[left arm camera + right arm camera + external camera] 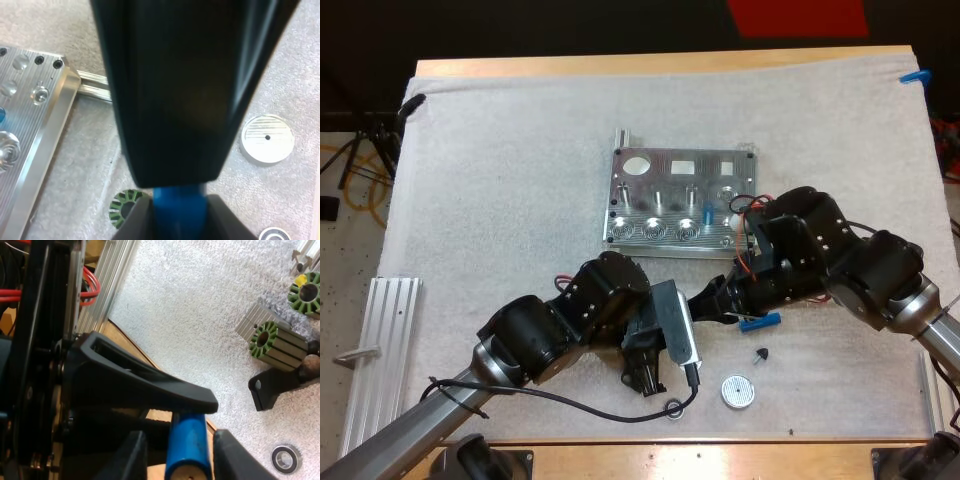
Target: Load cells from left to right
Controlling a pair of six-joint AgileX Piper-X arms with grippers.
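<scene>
Left hand [179, 202] clenched on blue cylinder [179, 222], right hand [182, 440] likewise, both near metal fixture [680, 200]

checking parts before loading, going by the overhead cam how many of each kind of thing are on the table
metal fixture: 1
blue pieces: 2
round silver disc: 1
small dark part: 1
aluminium rail: 2
small bearing ring: 1
total: 8
</scene>
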